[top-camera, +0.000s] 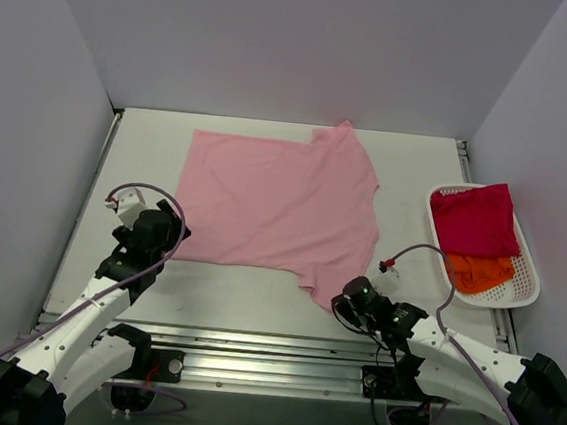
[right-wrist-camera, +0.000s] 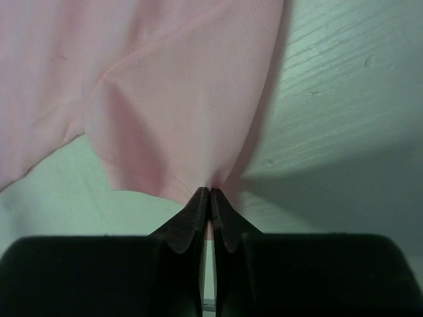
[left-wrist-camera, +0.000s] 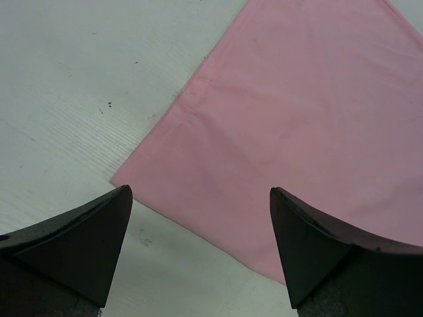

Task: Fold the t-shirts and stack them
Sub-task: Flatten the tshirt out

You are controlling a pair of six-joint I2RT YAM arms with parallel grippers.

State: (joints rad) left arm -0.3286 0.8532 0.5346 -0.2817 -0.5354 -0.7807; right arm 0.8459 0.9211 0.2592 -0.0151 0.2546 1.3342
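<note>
The left gripper [left-wrist-camera: 198,198] stood with jaws apart over the near-left corner of the light pink t-shirt [top-camera: 279,207], spread flat on the counter [top-camera: 149,149]. The right gripper [right-wrist-camera: 210,193] was clamped on that shirt's near-right edge. At far right, a white basket [top-camera: 530,279] held the magenta-red t-shirt [top-camera: 474,219] and the orange t-shirt [top-camera: 481,273].

One spread t-shirt [top-camera: 279,202] on the table [top-camera: 138,158], two more in a basket [top-camera: 529,286].
The spread t-shirt is laid ahead of both grippers, a corner between the left gripper's [top-camera: 174,232] fingers, an edge caught in the right gripper [right-wrist-camera: 209,191]. The basket is set farther out to its right, rear t-shirt [top-camera: 474,219] behind front t-shirt [top-camera: 479,273].
</note>
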